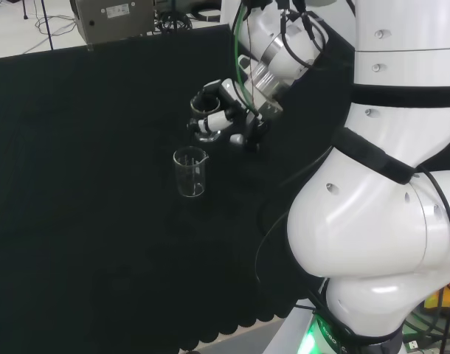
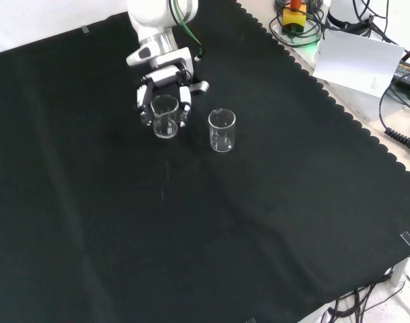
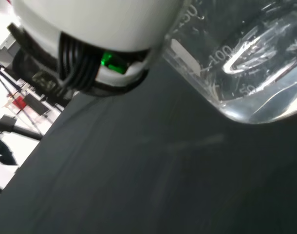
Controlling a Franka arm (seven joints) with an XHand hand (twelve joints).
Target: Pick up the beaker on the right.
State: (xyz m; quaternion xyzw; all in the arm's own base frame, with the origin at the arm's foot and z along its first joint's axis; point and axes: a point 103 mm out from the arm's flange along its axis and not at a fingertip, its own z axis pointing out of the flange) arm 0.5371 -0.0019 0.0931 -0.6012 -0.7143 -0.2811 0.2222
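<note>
Of two clear glass beakers, one is on the black cloth and one is held. My hand (image 2: 166, 77) comes in from the top of the front view, and its fingers (image 2: 185, 101) are curled round the left beaker (image 2: 165, 118). The other beaker (image 2: 222, 130) stands free just to its right. In the head view the hand (image 1: 219, 110) holds its beaker (image 1: 208, 134) behind the free beaker (image 1: 189, 172), which stands upright nearer the camera. The wrist view has the held beaker (image 3: 246, 63) close up, with printed marks, beside a white part of the hand (image 3: 90, 24). I cannot tell whether its base touches the cloth.
The arm's white links (image 1: 380, 184) take up the right of the head view. A grey equipment box (image 1: 114, 18) stands beyond the cloth's far edge. In the front view, a white sheet (image 2: 356, 57) and cables (image 2: 400, 134) lie past the scalloped edge (image 2: 339, 114).
</note>
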